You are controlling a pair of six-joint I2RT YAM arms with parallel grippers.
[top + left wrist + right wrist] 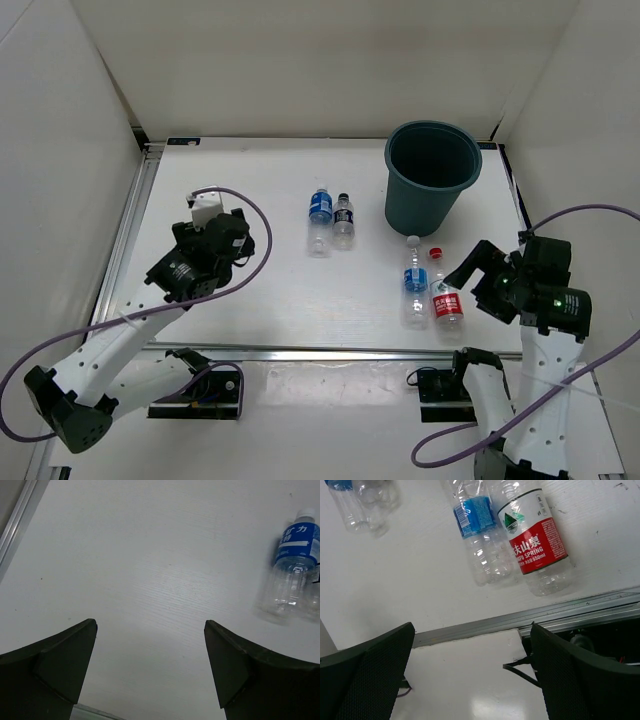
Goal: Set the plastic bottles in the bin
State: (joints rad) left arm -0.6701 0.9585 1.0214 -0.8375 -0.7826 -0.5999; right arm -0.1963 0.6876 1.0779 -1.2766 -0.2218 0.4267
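The dark teal bin [425,208] stands upright at the back right. A blue-labelled bottle [320,218] and a dark-labelled bottle [344,220] lie side by side at mid-table. Another blue-labelled bottle [415,283] and the red-labelled bottle [446,300] lie side by side in front of the bin. My left gripper [245,238] is open and empty, left of the middle pair; its wrist view shows the blue-labelled bottle [295,565] at the upper right. My right gripper [468,280] is open and empty, just right of the red-labelled bottle [535,540] and its blue-labelled neighbour [480,535].
White walls enclose the table on three sides. A metal rail [330,350] runs along the near edge, and another [125,235] along the left side. Purple cables [262,235] loop from both arms. The arm bases [200,392] sit below the near rail.
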